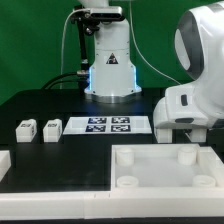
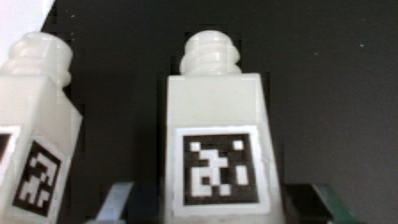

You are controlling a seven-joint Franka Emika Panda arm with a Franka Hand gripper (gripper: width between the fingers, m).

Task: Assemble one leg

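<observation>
In the wrist view a white leg (image 2: 217, 130) with a knobbed end and a black-and-white tag lies on the black table between my fingers. My gripper (image 2: 217, 203) is closed on the leg, with one finger (image 2: 128, 203) on each side of it. A second leg (image 2: 36, 120) lies right beside the first. In the exterior view my gripper hand (image 1: 186, 108) is low over the table at the right, and its fingertips are hidden and only the near ends of these legs show. Two more legs (image 1: 27, 128) (image 1: 50, 128) lie at the left.
The large white tray-like part (image 1: 165, 168) with round sockets lies at the front right, just in front of my hand. The marker board (image 1: 108, 125) lies in the middle. A white block (image 1: 5, 165) is at the front left. The arm's base (image 1: 108, 70) stands behind.
</observation>
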